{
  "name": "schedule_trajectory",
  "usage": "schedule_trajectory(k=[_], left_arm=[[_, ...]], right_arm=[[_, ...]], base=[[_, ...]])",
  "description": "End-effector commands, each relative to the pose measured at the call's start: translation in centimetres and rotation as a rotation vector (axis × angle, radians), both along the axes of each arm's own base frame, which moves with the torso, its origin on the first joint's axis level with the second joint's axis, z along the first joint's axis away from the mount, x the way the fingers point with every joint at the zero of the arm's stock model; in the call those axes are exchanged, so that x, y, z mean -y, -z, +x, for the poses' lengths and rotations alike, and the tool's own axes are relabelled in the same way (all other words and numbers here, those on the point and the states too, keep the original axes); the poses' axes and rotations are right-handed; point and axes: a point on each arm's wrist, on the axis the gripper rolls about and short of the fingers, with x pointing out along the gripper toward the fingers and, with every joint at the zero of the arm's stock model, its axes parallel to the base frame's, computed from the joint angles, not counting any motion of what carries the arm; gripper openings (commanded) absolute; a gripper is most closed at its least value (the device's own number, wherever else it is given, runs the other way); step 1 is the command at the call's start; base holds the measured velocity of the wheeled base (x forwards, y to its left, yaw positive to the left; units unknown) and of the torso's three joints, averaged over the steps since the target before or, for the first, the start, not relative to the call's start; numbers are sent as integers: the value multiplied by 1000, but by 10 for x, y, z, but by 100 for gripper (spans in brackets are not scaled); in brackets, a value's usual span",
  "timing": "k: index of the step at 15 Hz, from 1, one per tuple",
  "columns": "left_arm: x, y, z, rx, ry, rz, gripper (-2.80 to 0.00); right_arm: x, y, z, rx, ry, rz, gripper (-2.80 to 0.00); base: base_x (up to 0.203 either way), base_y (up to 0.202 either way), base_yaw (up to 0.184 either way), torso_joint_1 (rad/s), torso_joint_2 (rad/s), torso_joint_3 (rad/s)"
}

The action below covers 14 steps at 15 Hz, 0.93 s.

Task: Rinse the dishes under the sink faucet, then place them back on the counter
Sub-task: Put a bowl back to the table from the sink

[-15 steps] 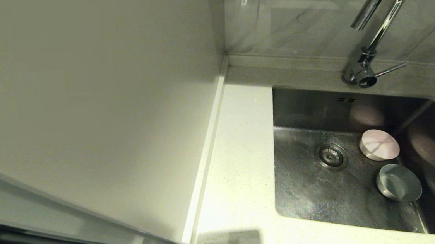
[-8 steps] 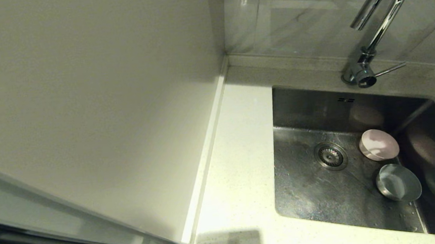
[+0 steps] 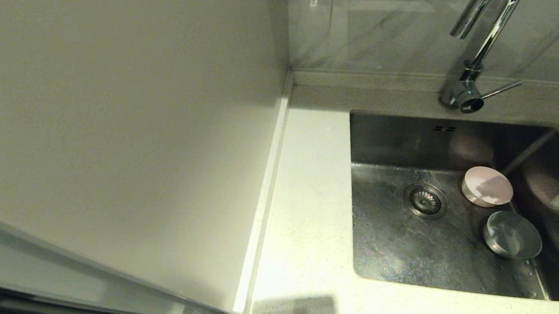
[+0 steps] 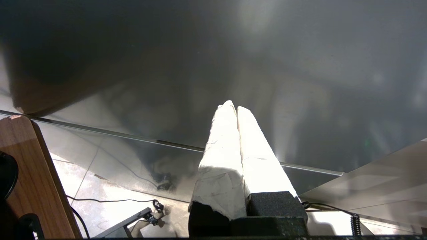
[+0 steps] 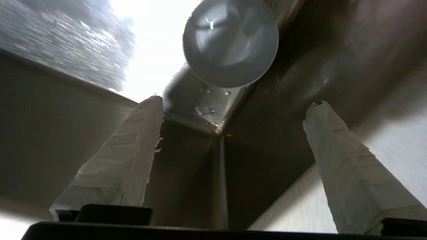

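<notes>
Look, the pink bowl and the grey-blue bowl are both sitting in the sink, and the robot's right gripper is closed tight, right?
Not quite. The pink bowl and the grey-blue bowl do sit in the sink, but the right gripper is open, not closed. The right wrist view shows its two wrapped fingers spread wide apart, with nothing between them, above the grey-blue bowl.

Head camera looked steeply down on the counter (image 3: 309, 214) and sink (image 3: 416, 246). The right wrist camera faced closely into that sink (image 5: 213, 156), sharing the grey-blue bowl (image 3: 511, 241) (image 5: 231, 42). The left wrist camera faced elsewhere.
</notes>
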Motion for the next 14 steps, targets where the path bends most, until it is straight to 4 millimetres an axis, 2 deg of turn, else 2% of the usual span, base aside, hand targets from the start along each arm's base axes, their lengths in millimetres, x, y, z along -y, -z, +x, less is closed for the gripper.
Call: schedule_trajectory(k=[1, 3, 9, 14], left_arm=[[0, 1, 0, -2, 0, 0, -280], [0, 1, 0, -2, -2, 0, -280], [0, 1, 0, -2, 0, 0, -280], [0, 1, 0, -2, 0, 0, -280]], right_arm=[[5, 41, 17, -69, -74, 6, 0], [-8, 52, 28, -59, -150, -13, 0], [-37, 56, 43, -36, -303, -22, 0], [-43, 94, 79, 80, -349, -100, 0]], base=[[0, 0, 0, 0, 0, 0], [0, 0, 0, 0, 0, 0], [0, 0, 0, 0, 0, 0], [0, 0, 0, 0, 0, 0]])
